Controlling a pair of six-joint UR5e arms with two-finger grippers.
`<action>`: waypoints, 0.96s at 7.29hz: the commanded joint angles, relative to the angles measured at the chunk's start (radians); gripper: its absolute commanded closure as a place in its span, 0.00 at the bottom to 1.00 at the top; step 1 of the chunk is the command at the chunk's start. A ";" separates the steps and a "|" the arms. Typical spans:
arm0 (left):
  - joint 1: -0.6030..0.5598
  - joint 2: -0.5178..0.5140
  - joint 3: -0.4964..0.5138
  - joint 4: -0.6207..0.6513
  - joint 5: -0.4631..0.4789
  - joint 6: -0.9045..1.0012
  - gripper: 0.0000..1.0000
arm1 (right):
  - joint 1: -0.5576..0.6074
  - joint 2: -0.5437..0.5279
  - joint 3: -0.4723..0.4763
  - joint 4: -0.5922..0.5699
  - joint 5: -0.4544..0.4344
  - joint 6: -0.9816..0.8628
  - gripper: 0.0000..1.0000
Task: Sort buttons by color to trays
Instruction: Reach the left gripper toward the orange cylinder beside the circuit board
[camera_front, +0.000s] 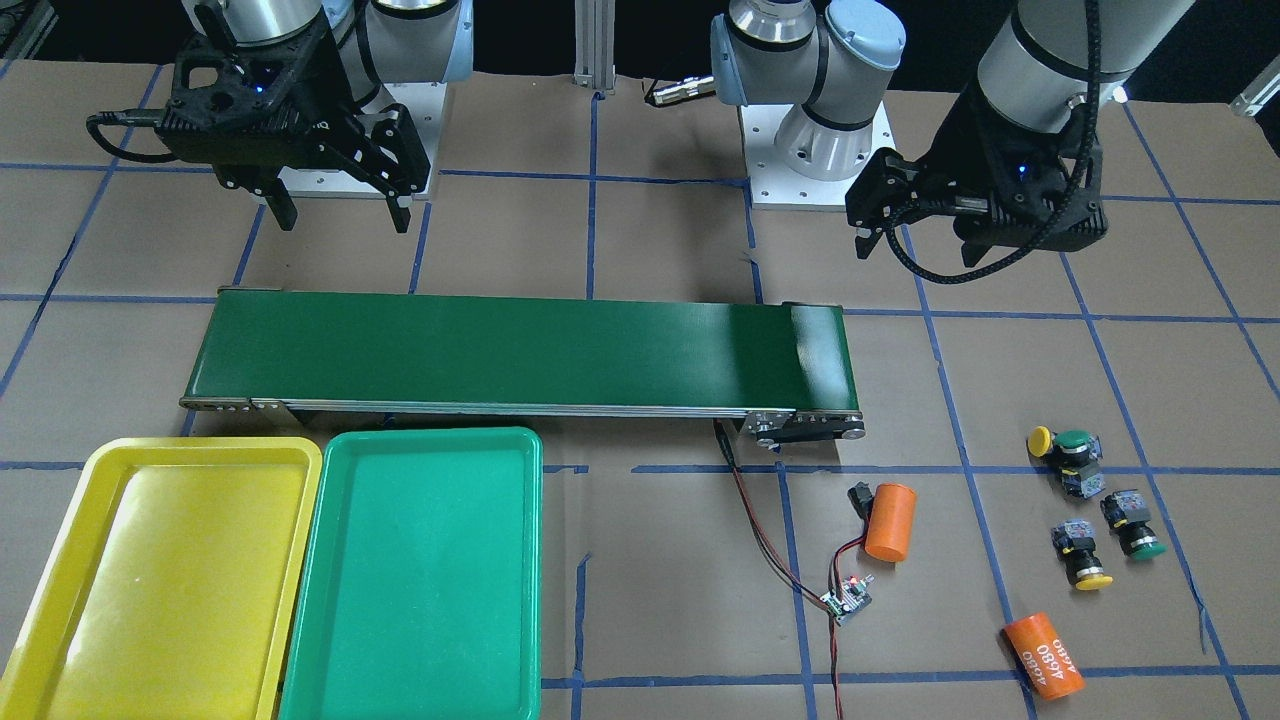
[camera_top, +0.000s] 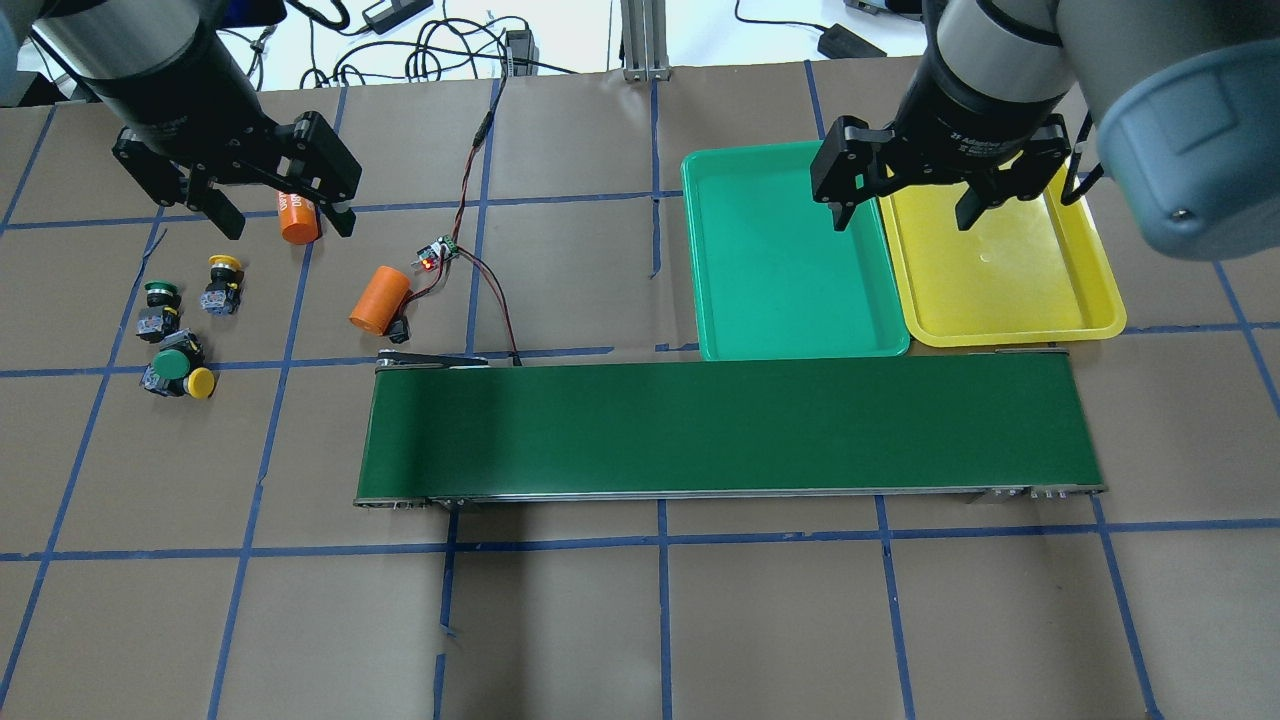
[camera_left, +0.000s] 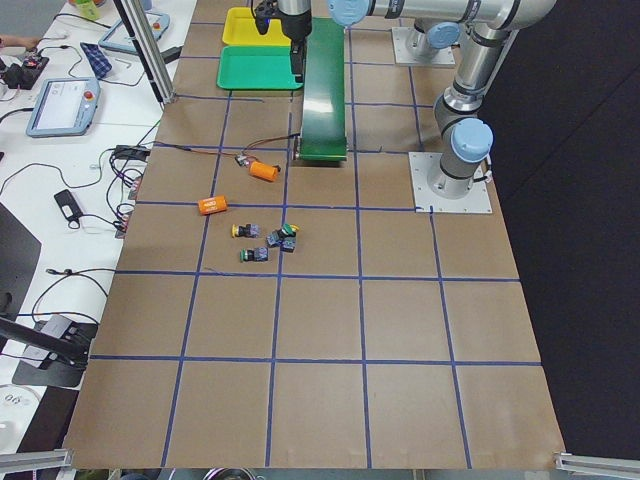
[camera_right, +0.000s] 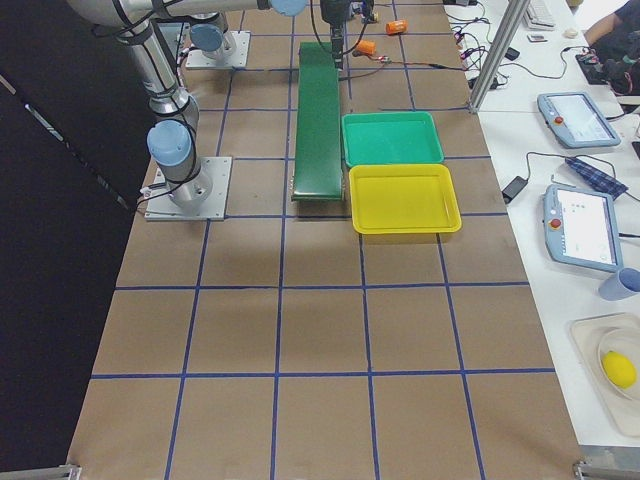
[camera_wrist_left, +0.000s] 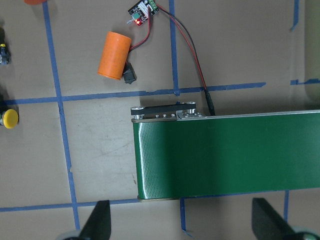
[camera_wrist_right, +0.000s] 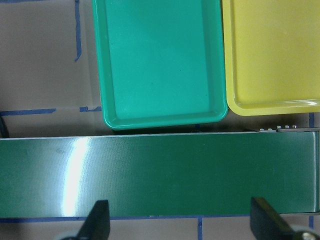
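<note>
Overhead exterior: four buttons (camera_top: 172, 365) unsorted, frame left.
Trays: green tray (camera_top: 780, 260), yellow tray (camera_top: 1000, 290) bare.
Grippers: left gripper (camera_top: 285, 222), right gripper (camera_top: 904, 215) spread, empty.

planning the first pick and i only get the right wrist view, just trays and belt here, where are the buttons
observer: all four buttons lie on the table past the other end of the belt, on the left arm's side.
operator: is the left tool busy
observer: no, the left tool is open and holds nothing, up off the table.
</note>
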 joint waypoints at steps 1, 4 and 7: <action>0.011 -0.017 0.030 -0.012 0.008 0.001 0.00 | 0.000 0.000 0.000 0.000 0.000 0.000 0.00; 0.098 -0.228 0.026 0.219 0.002 0.119 0.00 | 0.000 0.000 0.000 0.000 0.000 0.000 0.00; 0.118 -0.393 -0.078 0.453 -0.053 0.335 0.00 | 0.000 0.000 0.000 0.000 0.000 0.000 0.00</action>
